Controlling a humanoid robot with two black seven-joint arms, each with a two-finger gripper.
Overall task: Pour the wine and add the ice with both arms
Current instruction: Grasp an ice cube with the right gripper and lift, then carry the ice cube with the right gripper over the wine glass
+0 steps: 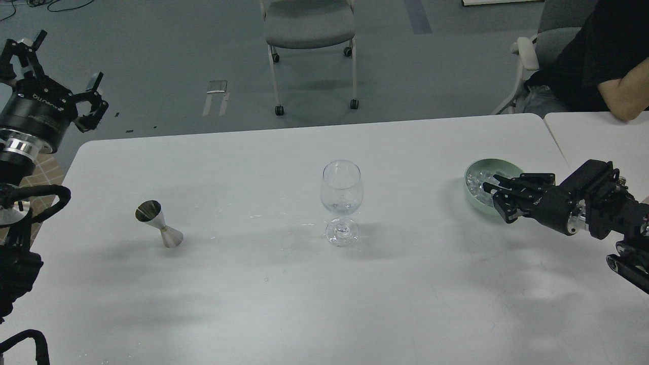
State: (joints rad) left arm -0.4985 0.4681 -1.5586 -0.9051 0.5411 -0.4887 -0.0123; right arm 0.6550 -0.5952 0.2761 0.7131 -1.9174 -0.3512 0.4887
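A clear wine glass stands upright at the middle of the white table. A steel jigger stands to its left. A pale green bowl at the right holds several clear ice cubes. My right gripper reaches into the bowl from the right, its fingers close together over the ice. I cannot tell whether it holds a cube. My left gripper is open and empty, raised beyond the table's far left corner.
A grey wheeled chair stands on the floor behind the table. A person in black sits at the far right, forearm resting on a second white table that adjoins mine.
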